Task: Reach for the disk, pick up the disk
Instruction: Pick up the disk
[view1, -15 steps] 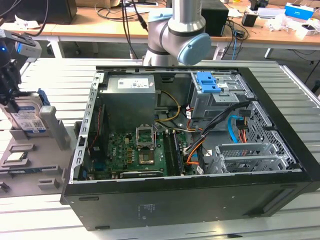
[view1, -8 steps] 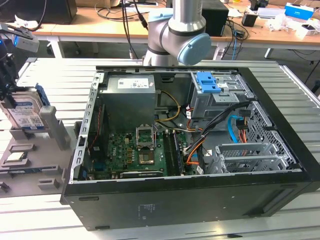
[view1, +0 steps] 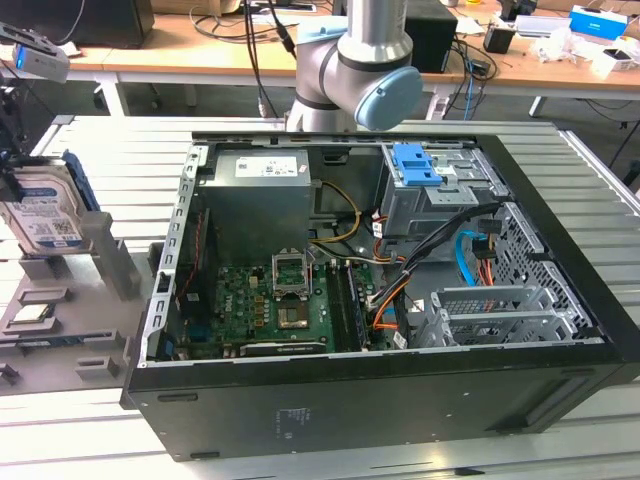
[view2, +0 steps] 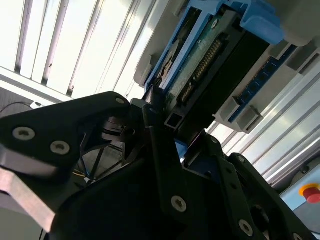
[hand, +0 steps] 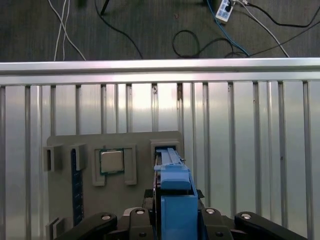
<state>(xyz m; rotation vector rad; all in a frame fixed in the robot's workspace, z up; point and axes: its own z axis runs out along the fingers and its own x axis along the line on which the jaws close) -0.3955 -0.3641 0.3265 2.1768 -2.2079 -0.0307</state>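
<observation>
The disk (view1: 40, 215) stands on edge in a slot of the grey holder (view1: 100, 250) at the exterior view's far left, its label facing out and its blue rail along the edge. My gripper (view1: 14, 150) comes down over its top from the arm's wrist. In the first wrist view the disk's blue rail (hand: 175, 185) runs between my black fingers (hand: 151, 200), which sit flush against both sides; the gripper (hand: 176, 202) is shut on the disk. The second wrist view shows the disk's connector edge (view2: 210, 55) with the gripper (view2: 172, 130) closed around its near end.
A small square processor chip (hand: 112, 161) lies in a pocket of the grey holder plate (hand: 140, 140) beside the disk. The open computer case (view1: 400, 300) takes up the middle of the slatted metal table (view1: 560, 150). Cables lie on the floor (hand: 200, 45) past the table's edge.
</observation>
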